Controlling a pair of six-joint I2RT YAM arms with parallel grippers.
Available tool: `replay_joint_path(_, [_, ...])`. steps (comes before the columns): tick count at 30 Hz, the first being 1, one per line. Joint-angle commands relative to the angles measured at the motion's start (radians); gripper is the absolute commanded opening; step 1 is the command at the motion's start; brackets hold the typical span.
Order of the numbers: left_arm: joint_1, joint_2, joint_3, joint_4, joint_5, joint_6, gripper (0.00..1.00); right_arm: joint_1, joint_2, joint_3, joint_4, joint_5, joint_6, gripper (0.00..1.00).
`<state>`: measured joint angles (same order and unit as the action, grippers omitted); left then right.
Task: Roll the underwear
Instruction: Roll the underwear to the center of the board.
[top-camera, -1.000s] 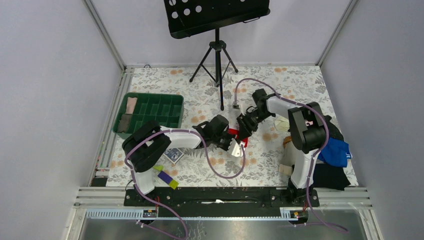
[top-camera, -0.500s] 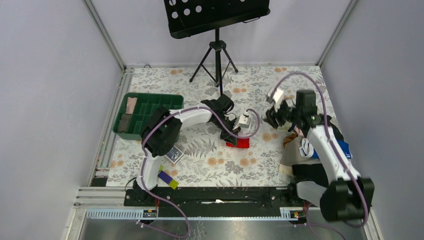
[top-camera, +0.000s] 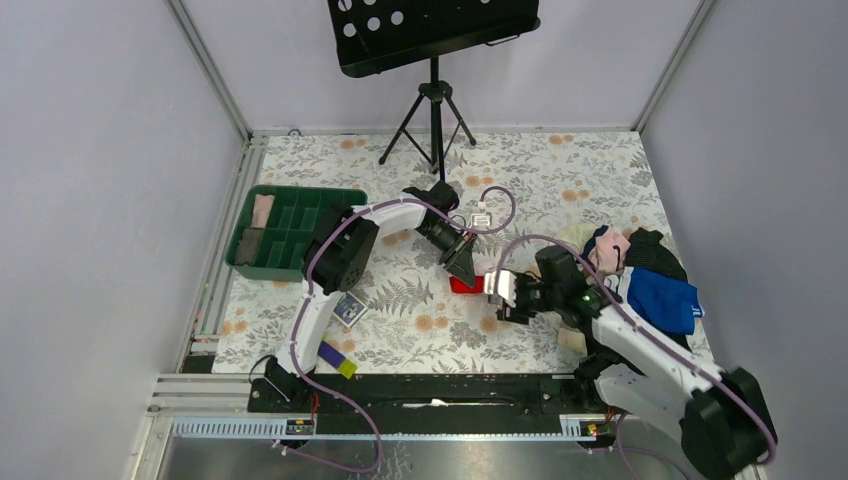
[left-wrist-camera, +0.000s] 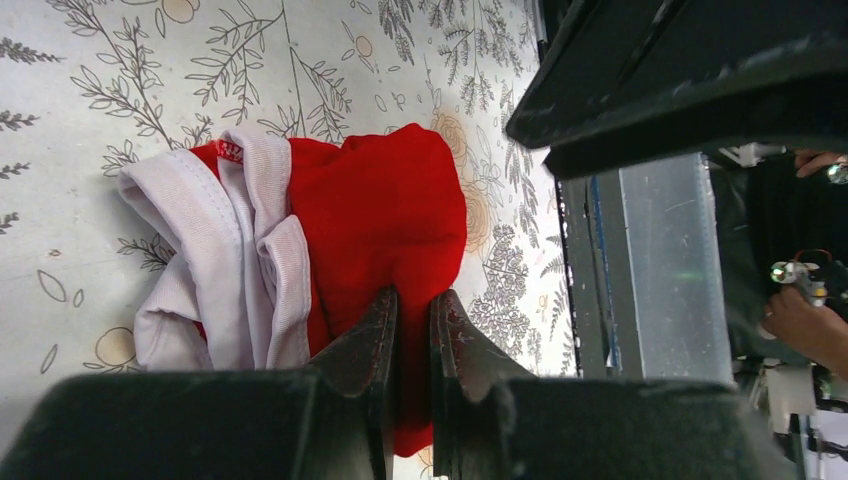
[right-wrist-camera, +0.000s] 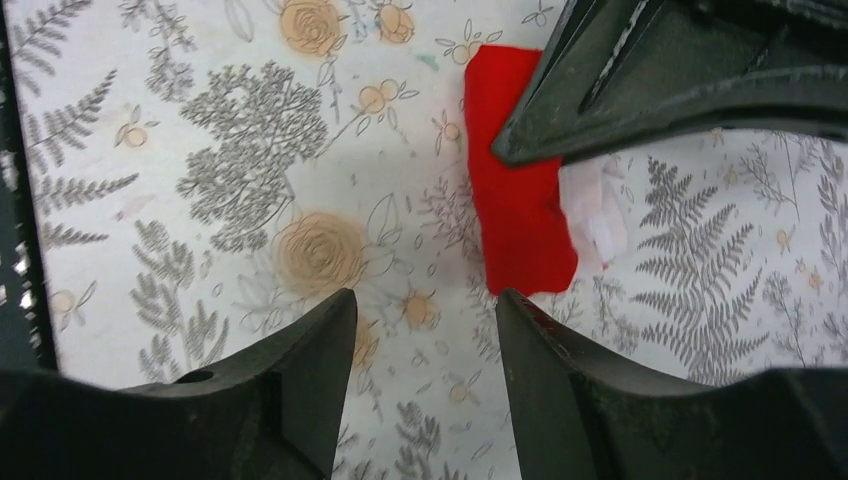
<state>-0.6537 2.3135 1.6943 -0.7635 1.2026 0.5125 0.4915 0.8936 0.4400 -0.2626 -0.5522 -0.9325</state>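
The red underwear (top-camera: 470, 286) lies bunched on the floral table mid-centre. In the left wrist view it (left-wrist-camera: 385, 215) shows its white-pink waistband (left-wrist-camera: 215, 265) folded at the left. My left gripper (top-camera: 464, 270) reaches it at a low slant; its jaws (left-wrist-camera: 410, 300) are nearly closed, with red cloth filling the narrow gap. My right gripper (top-camera: 505, 298) hovers just near and right of the underwear, open and empty. In the right wrist view the gripper (right-wrist-camera: 425, 298) frames bare table, with the underwear (right-wrist-camera: 520, 200) just beyond its tips under the left fingers (right-wrist-camera: 640, 80).
A green compartment tray (top-camera: 300, 225) with folded cloths stands at the left. A pile of clothes (top-camera: 625, 250) with a blue garment (top-camera: 662, 298) lies at the right. A music stand tripod (top-camera: 434, 120) stands behind. A card (top-camera: 347, 310) and a purple-yellow block (top-camera: 335, 360) lie near left.
My right arm moved a little way off to the right, then came back to the near right of the underwear. My left arm shifted to reach the underwear from the far side.
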Motion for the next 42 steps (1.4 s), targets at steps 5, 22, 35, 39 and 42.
replay_joint_path(5, [-0.001, 0.049, 0.022, -0.047, -0.007, -0.026, 0.04, 0.05, 0.239, 0.12, 0.23, 0.017, -0.038, 0.63])
replay_joint_path(22, [0.002, 0.03, 0.03, -0.038, -0.086, -0.048, 0.18, 0.069, 0.57, 0.266, 0.109, 0.005, -0.047, 0.22])
replay_joint_path(35, [0.117, -0.595, -0.517, 0.602, -0.662, -0.404, 0.48, -0.01, 0.787, 0.541, -0.325, -0.163, 0.018, 0.02])
replay_joint_path(39, [0.138, -0.681, -0.617, 0.573, -0.745, -0.45, 0.48, -0.05, 0.905, 0.65, -0.38, -0.186, 0.073, 0.03])
replay_joint_path(42, [0.125, -0.805, -0.725, 0.646, -0.769, -0.424, 0.48, -0.076, 1.026, 0.767, -0.449, -0.193, 0.109, 0.04])
